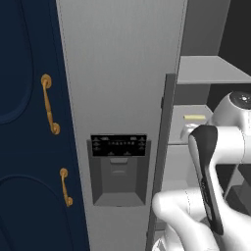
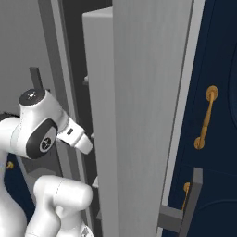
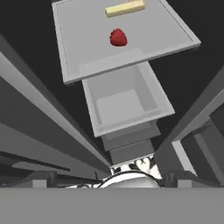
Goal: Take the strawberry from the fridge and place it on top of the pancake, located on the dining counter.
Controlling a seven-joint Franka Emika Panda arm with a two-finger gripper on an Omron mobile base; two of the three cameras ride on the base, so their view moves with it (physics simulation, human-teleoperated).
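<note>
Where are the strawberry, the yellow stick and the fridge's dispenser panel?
strawberry (image 3: 118, 37): hand view, middle of the red berry.
yellow stick (image 3: 125, 8): hand view, middle of its length.
dispenser panel (image 1: 118, 145): left base view, dark button strip on the fridge door.

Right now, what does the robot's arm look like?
The arm is glossy white and made of fat, rounded tube pieces, like big sausages joined together. Dark charcoal patches and bands cover the joints, and one joint has a round grey cap on top. A small dark mark sits on the white end piece.
</note>
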